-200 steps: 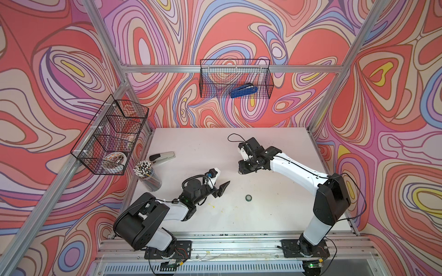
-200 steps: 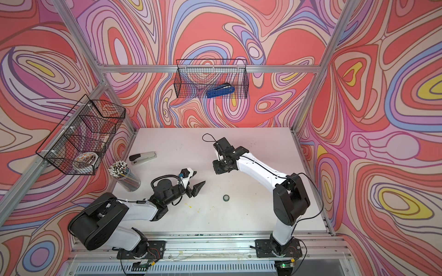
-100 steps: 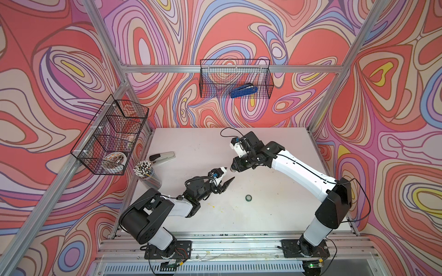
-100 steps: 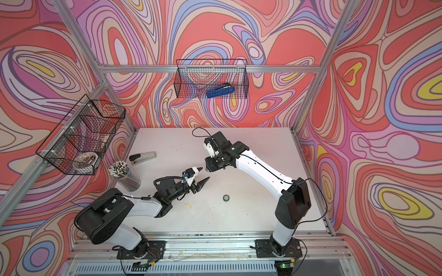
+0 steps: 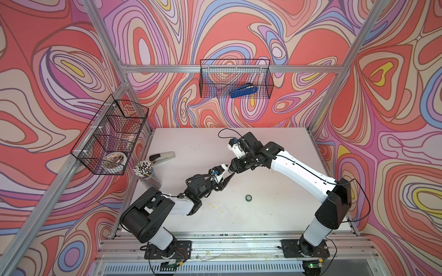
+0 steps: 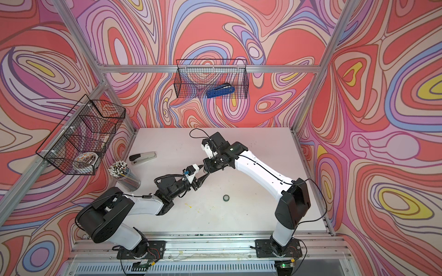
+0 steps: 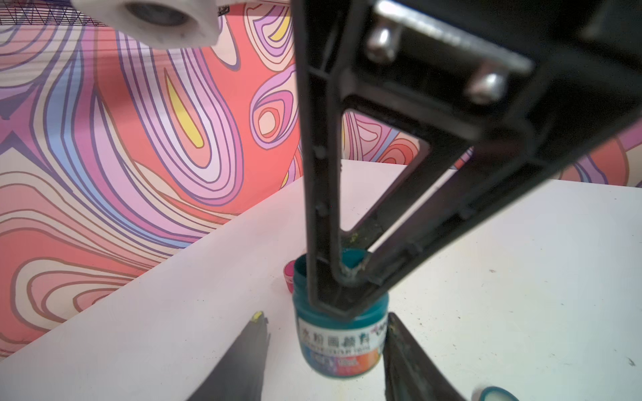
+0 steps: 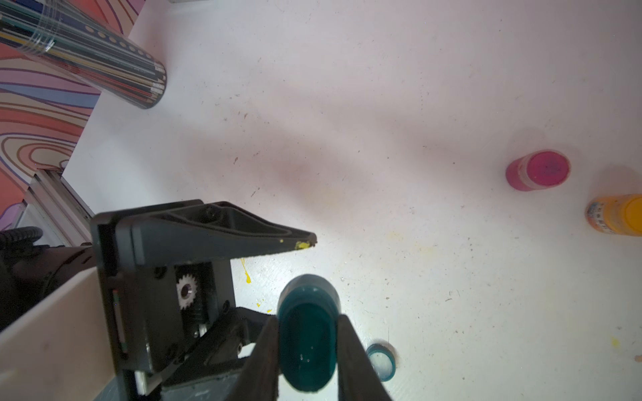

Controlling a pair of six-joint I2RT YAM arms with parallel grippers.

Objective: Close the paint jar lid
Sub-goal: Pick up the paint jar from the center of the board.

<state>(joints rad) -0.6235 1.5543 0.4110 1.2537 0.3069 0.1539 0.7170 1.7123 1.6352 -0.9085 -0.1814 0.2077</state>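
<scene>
Swirling red, pink and lilac walls close in a white tabletop [image 5: 191, 143], scuffed and flecked with yellow paint [image 8: 246, 274]. The two arms meet near its middle. The right end effector [image 8: 308, 317] comes down from above and pinches the open teal paint jar [image 7: 342, 347] by its upper part, one finger on either side of the mouth. The jar stands upright with its printed label showing (whether its base rests on the surface or hangs just clear of it I cannot tell). The left end effector [image 7: 324, 314] reaches in low with its jaws spread around the same jar. In the left wrist view one finger seems to touch the jar's side while the other stands off with a clear gap. One left fingertip [image 8: 302, 245] carries a dab of yellow. The lid [image 5: 248, 198], a small teal cap, lies by itself on the tabletop nearer the front edge, toward the right arm's side and apart from both arms. A pink jar [image 8: 537, 170] and an orange jar [image 8: 615, 215] stand near each other, apart from the teal one. Toward the left wall are a clear cup of pencils [image 5: 148, 175] and, behind it, a grey stapler [image 5: 162, 157]. A wire basket [image 5: 215, 78] on the back wall holds a blue stapler [image 5: 243, 90], and a second basket [image 5: 107, 133] hangs on the left wall.
</scene>
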